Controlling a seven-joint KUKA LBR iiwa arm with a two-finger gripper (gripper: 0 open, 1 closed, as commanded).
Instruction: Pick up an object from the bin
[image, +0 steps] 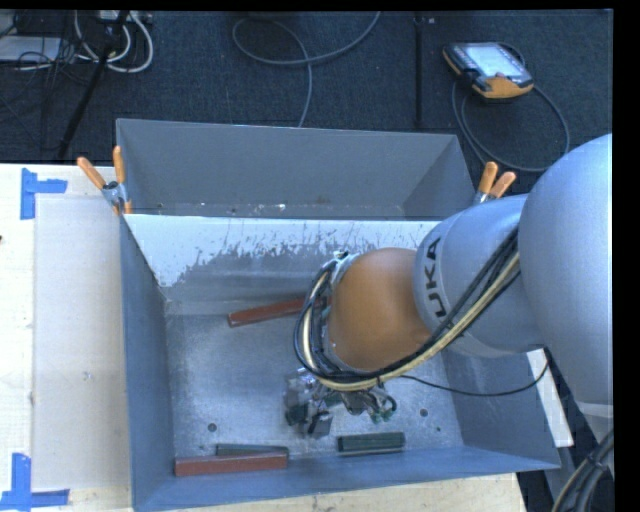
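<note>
Dark-grey bar (370, 441) just beside the claw (308, 412) looks stiff, light and thin; probably best pinched across its width. Claw's spread: cannot tell.

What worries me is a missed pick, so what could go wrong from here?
The claw hangs low beside the dark block, not plainly over it, so it may come up with nothing. The brown bar and grey bar lie flat by the front wall of the bin; going for them, the claw might hit that wall or slip off.
</note>
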